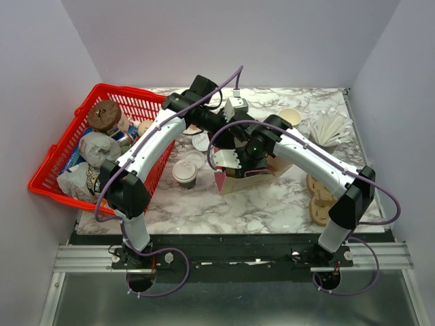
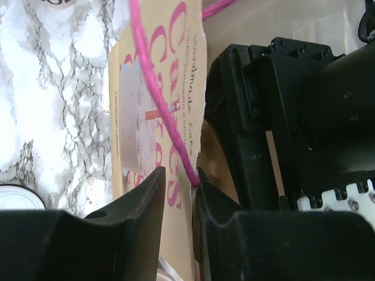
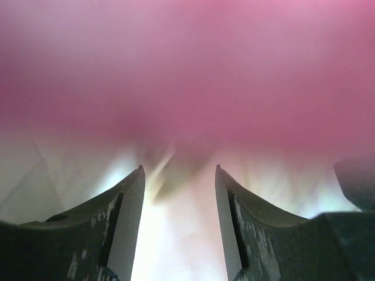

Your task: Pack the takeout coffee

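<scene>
The takeout coffee [image 1: 185,172], a cream cup with a brown band and a white lid, stands on the marble table left of the paper bag [image 1: 242,179]. A white lid edge [image 2: 16,198] shows at the lower left of the left wrist view. The bag [image 2: 153,88] is tan with pink "Cakes" lettering and a pink cord handle [image 2: 158,93]. My left gripper [image 2: 180,170] straddles the bag's top rim, jaws narrowly apart, and the rim and cord lie against the right finger. My right gripper [image 3: 179,170] is open and empty inside the bag [image 3: 187,70]. Its fingers are hidden in the top view.
A red basket [image 1: 51,182] of wrapped food sits at the left table edge. A stack of plain cream cups [image 1: 290,117] and a holder of white sticks [image 1: 331,129] stand at the back right. Cardboard cup carriers [image 1: 318,198] lie at the right.
</scene>
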Robot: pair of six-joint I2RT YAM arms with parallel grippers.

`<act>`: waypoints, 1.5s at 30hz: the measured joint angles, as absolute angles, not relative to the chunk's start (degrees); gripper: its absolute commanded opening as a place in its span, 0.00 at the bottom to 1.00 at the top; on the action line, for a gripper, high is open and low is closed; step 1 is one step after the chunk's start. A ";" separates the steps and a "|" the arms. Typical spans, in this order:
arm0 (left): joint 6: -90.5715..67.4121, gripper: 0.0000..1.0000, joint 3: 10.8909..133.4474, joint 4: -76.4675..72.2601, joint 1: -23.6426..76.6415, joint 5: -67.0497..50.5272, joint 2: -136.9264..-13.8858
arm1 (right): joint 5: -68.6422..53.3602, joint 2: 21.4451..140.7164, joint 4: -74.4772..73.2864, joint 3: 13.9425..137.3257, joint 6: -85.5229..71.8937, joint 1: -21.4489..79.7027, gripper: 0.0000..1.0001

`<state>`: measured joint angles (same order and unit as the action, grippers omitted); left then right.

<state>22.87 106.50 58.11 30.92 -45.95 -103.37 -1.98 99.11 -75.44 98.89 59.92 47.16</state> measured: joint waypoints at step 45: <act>41.23 0.00 97.89 50.35 40.64 -34.94 -89.65 | 11.33 57.49 -15.25 76.64 31.68 31.92 1.00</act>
